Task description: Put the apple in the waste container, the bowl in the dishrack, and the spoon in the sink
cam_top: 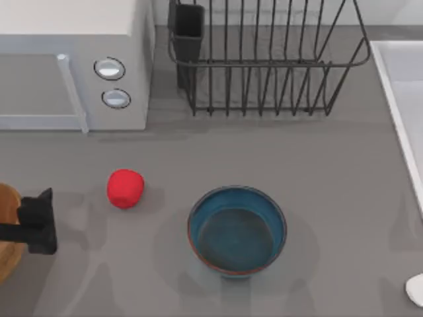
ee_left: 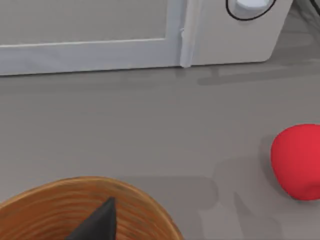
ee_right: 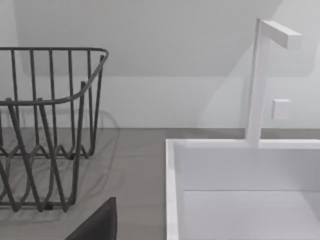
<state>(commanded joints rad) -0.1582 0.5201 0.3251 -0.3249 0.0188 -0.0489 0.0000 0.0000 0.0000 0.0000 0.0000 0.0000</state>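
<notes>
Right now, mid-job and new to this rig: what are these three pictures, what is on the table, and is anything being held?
It is a simulated pair of AgileX arms at a grey table. One picture looks down from above; the other two come from cameras on each wrist.

From above: a white microwave at the back left, the black dishrack beside it, the sink at the right edge. In front lie the red apple, the blue bowl and, at the right edge, the white spoon.

The left gripper hangs over the wooden waste container at the left edge. The apple lies apart from it on the table. The right wrist camera faces the dishrack and sink.
</notes>
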